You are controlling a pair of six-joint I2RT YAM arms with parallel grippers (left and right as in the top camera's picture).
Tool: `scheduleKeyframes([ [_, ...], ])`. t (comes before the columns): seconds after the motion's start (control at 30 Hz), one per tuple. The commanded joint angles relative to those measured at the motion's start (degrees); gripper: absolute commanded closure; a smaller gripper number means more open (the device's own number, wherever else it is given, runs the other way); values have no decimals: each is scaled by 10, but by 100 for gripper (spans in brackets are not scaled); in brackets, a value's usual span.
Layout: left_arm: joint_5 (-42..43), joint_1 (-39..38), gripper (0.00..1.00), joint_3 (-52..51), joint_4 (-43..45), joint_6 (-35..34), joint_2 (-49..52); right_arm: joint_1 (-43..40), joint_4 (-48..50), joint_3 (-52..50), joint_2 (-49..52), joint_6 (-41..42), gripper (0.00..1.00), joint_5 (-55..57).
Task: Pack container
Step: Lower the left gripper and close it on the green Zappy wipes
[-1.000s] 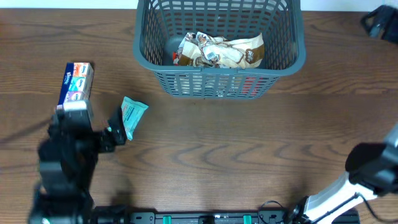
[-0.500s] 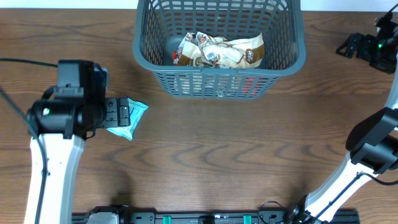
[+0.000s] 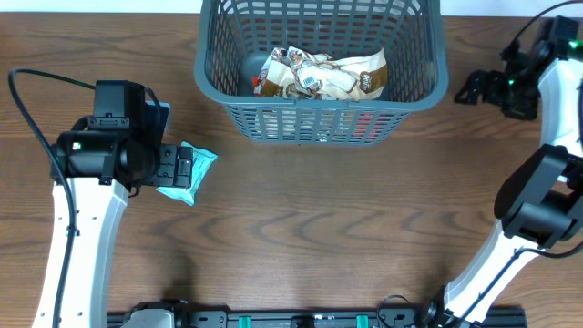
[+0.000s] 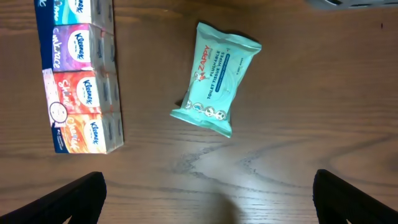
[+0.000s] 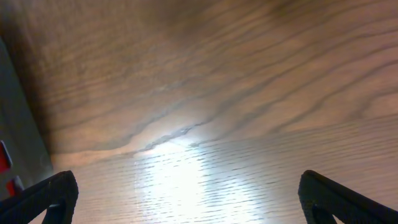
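Note:
The container (image 3: 321, 123) is a dark grey lattice basket at the table's far middle, with several crumpled snack packs (image 3: 323, 73) inside. A teal wipes pack (image 3: 193, 173) lies on the table left of it, also in the left wrist view (image 4: 216, 78). A blue Kleenex tissue multipack (image 4: 78, 74) lies beside it, hidden under my left arm in the overhead view. My left gripper (image 3: 171, 166) (image 4: 208, 186) is open and empty, just left of the wipes pack. My right gripper (image 3: 474, 89) (image 5: 186, 186) is open and empty, just right of the basket.
The basket's grey wall (image 5: 18, 106) fills the left edge of the right wrist view, with something red (image 5: 5, 155) behind its slots. The right arm (image 3: 547, 182) rises along the table's right edge. A black cable (image 3: 36, 91) loops over the left arm.
My left arm came down a little and now hovers by the wipes pack. My right gripper moved left and down from the far right corner toward the basket.

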Motion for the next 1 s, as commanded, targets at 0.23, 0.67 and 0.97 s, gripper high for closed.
scheduleKeyframes([
  [0.23,-1,1,1,9,-15,17,2,11,3,-14,1,-10,1,5],
  [0.67,-1,24,1,9,-13,25,172,12,1,-14,1,-17,1,5],
  [0.97,20,23,1,9,49,77,221,11,2,-14,1,-23,1,5],
])
